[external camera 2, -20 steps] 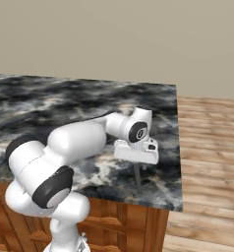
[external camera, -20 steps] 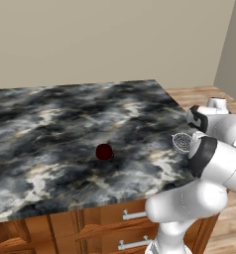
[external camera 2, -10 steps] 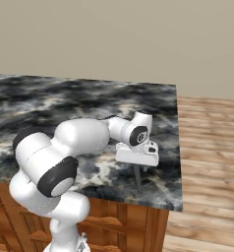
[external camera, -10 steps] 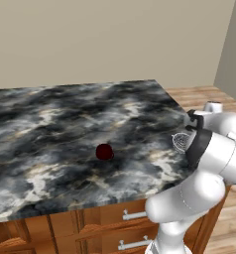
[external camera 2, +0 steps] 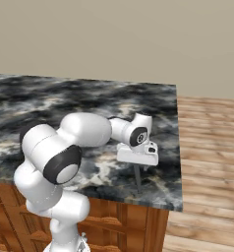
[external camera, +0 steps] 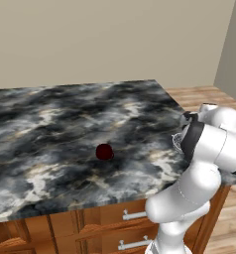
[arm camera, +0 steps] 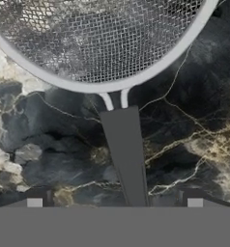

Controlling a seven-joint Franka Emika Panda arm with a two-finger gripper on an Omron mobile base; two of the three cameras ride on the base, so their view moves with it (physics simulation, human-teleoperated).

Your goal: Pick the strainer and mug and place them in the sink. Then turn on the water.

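The strainer (arm camera: 97, 38), a silvery wire-mesh bowl, lies on the dark marbled counter with its flat grey handle (arm camera: 126, 154) running toward me. My gripper (arm camera: 114, 201) is open, its two fingertips (arm camera: 35, 201) standing either side of the handle without touching it. From the right base view the hand hovers low over the handle (external camera 2: 137, 179) near the counter's right edge, gripper (external camera 2: 137, 166) pointing down. A sliver of the strainer (external camera: 176, 141) peeks out behind my forearm. The maroon mug (external camera: 104, 152) stands alone mid-counter, well to the left. The sink and water are out of view.
The marbled counter (external camera: 50, 124) ends just right of the strainer at an edge (external camera 2: 178, 147), with wood floor (external camera 2: 212, 147) beyond. Wooden drawers (external camera: 105, 223) sit below the front edge. A beige wall runs behind.
The hand has sunk slightly toward the strainer's handle, and the elbow has swung round. Jaws stay wide. Mug and strainer have not moved.
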